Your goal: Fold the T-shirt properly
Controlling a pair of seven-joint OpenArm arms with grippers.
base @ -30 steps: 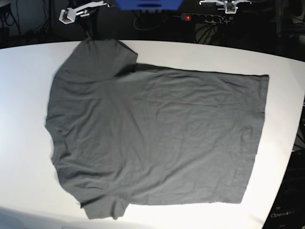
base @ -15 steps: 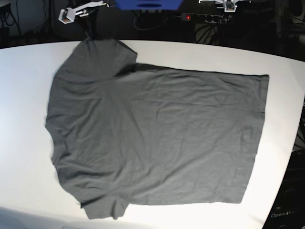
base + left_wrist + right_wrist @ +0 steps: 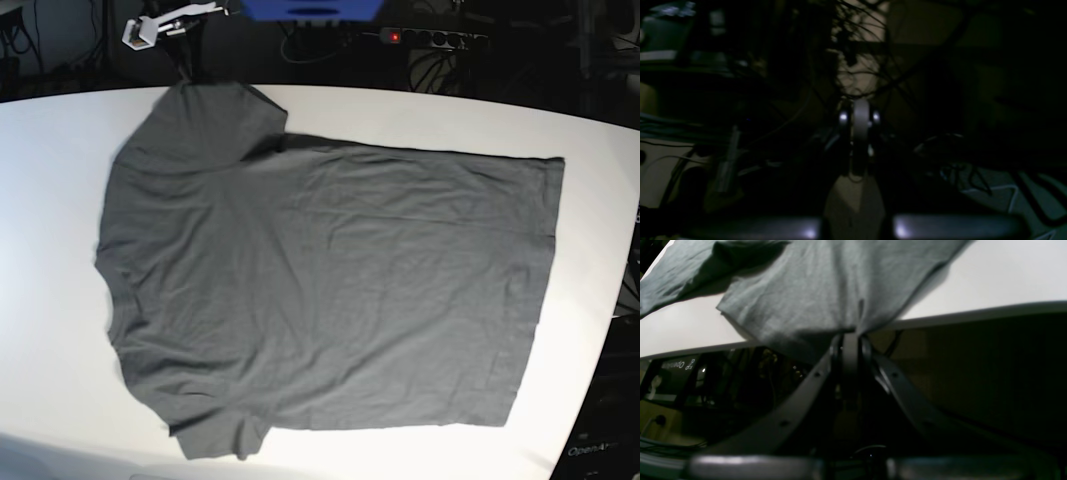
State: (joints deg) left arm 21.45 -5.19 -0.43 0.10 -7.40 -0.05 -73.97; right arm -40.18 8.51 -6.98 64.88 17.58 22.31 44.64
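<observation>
- The T-shirt [image 3: 320, 290] lies spread flat on the white desk [image 3: 50, 250] in the base view, collar end toward that view's left, hem toward its right; one sleeve [image 3: 215, 115] reaches the far edge of the desk, the other [image 3: 215, 430] lies near the front edge; the cloth shows soft wrinkles and no fold
- In the right wrist view the right gripper [image 3: 850, 340] is above the table, at the edge of the T-shirt [image 3: 826, 290]; its fingers [image 3: 849, 353] are closed on the cloth, which is drawn to a point and held between them
- The left wrist view is very dark; the left gripper [image 3: 860, 123] points at a tangle of cables [image 3: 867, 60]; its fingers [image 3: 861, 120] are together with nothing between them; the T-shirt does not appear there
- At the back of the base view a power strip [image 3: 425, 37] with a red light lies behind the desk; a white arm part [image 3: 150, 28] shows at the top left
</observation>
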